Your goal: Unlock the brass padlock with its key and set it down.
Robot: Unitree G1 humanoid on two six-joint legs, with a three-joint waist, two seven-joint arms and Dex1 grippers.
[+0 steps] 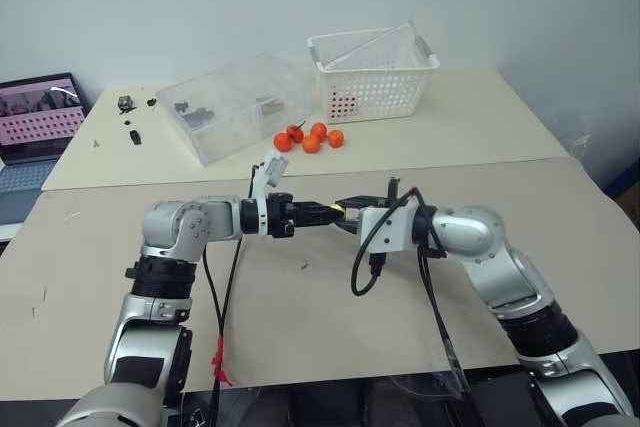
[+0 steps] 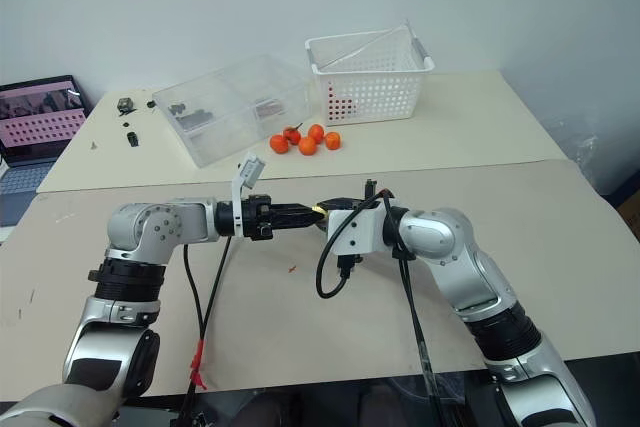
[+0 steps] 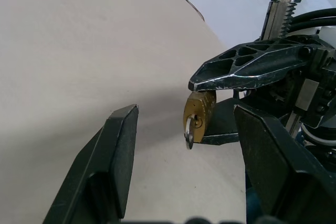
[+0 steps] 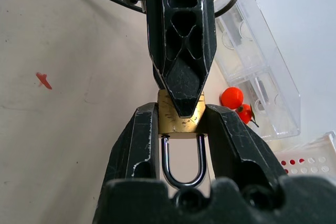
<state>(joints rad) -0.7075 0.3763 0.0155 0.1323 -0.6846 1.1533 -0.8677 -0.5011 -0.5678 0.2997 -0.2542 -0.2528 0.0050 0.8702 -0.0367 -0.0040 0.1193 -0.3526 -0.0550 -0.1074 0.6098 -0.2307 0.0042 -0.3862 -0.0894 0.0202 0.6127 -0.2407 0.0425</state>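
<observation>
Basically right gripper (image 4: 181, 124) clamps smooth brass padlock (image 4: 181, 120), steel shackle closed, silvery key (image 3: 189, 132) inserted; left gripper (image 3: 184, 129) open, no legible markings.

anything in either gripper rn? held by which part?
Right gripper clamps the brass padlock by the sides of its body, shackle toward the wrist. The key sits in the keyhole. Left gripper is open around it, holding nothing.

A lab-like test room: plain tables (image 1: 420, 147), a laptop (image 1: 35, 127), a clear parts box (image 1: 235, 105) against a bare wall.
</observation>
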